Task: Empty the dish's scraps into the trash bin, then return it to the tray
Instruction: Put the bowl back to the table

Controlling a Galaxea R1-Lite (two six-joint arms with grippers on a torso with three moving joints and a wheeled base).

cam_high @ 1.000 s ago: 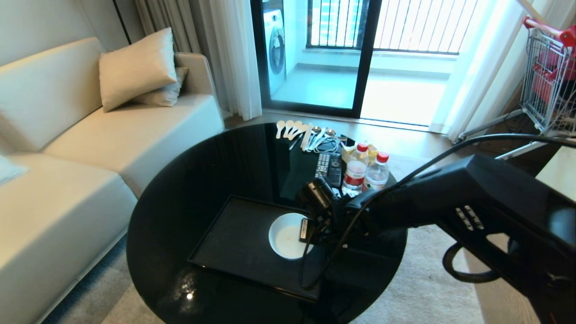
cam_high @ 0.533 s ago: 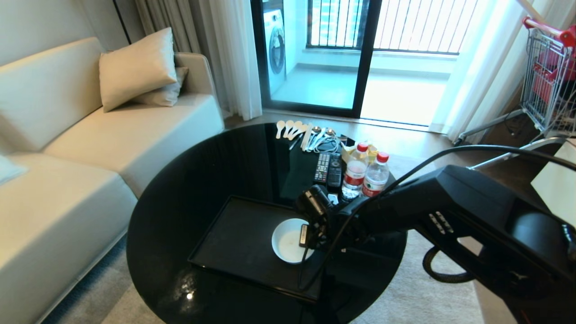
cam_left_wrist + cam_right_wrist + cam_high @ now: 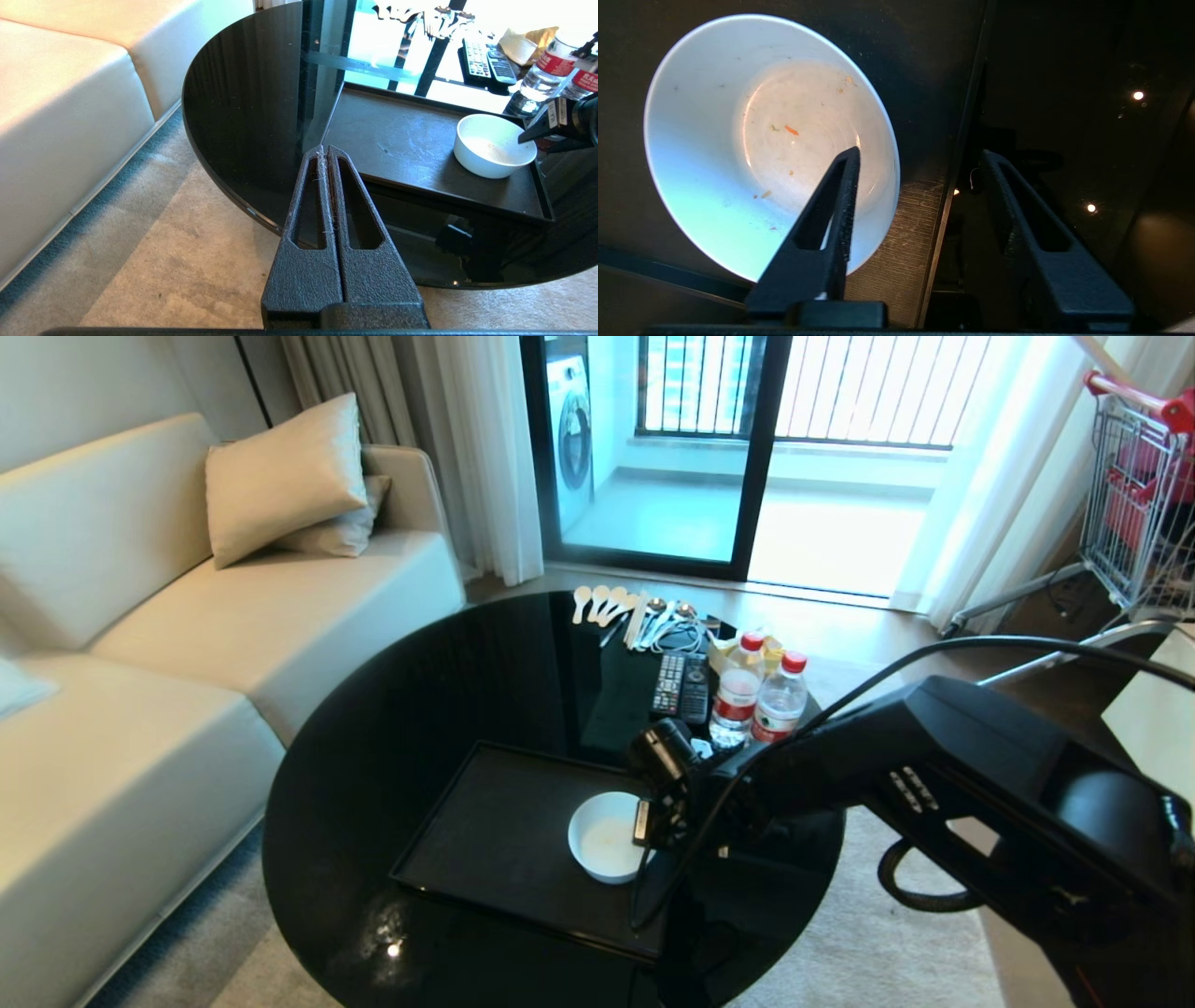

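A: Checking release: right gripper (image 3: 920, 163) stands spread, one finger inside the small round glossy white bowl (image 3: 607, 835), the other outside its wall. Bowl sits near the flat rectangular black tray's (image 3: 485, 840) right edge.

B: Risk: a sideways withdrawal could hook the rim and tip it. Contents: only small crumbs (image 3: 791, 130). Left gripper (image 3: 326, 156) parked, pressed together.

Upright white dish (image 3: 607, 837), only tiny crumbs inside, on black tray (image 3: 485, 840).
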